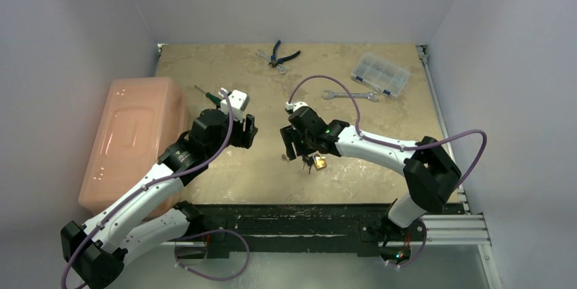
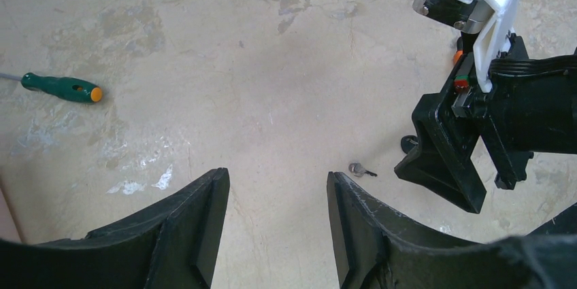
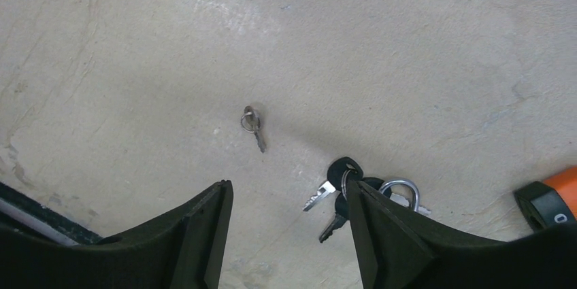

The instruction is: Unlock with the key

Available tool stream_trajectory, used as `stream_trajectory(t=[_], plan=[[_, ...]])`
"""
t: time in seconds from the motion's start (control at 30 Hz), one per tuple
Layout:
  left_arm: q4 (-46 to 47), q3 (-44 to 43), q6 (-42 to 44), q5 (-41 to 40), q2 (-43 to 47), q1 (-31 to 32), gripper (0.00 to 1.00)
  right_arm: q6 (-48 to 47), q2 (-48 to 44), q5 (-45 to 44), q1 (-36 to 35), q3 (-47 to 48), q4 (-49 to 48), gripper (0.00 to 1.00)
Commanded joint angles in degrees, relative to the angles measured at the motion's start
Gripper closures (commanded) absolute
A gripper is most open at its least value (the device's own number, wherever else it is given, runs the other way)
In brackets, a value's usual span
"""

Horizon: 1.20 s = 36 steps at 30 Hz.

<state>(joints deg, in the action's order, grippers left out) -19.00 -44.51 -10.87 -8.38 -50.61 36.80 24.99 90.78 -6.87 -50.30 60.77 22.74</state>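
My right gripper and left gripper hang released, empty. I'd centre the right over the small key just ahead, then pinch.

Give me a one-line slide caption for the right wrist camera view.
Open right gripper hovers above a small loose key near a key bunch.

Both arms bend inward, left pincer and right pincer near each other, jaws apart, the right pointing mostly downward, the left mostly sideways
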Motion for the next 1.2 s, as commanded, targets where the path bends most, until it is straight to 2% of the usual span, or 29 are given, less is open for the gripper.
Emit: stream_trajectory(t=[0.0, 0.23, 0.47, 0.67, 1.17], plan=[[0.55, -2.42, 0.68, -0.98, 0.33, 0.10, 0.42, -0.08, 0.75, -4.84, -0.32, 1.17, 1.38, 0.32], [0.53, -2.43, 0.67, -1.13, 0.27, 0.05, 0.42, 0.68, 1.77, -6.01, -0.32, 1.28, 2.20, 0.36], [0.62, -2.51, 0.75, -0.85, 0.07, 0.07, 0.42, -2.07, 1.74, 2.21, -0.54, 0.70, -3.48, 0.38], [0.38, -2.43, 0.77, -1.26, 0.14, 0.10, 0.42, -3.49, 5.49, 5.63, -1.26, 2.29, -5.04, 0.43], [0.30, -2.43, 0.70, -1.46, 0.30, 0.07, 0.43, -3.64, 11.33, 5.06, -1.73, 2.89, -7.65, 0.52]])
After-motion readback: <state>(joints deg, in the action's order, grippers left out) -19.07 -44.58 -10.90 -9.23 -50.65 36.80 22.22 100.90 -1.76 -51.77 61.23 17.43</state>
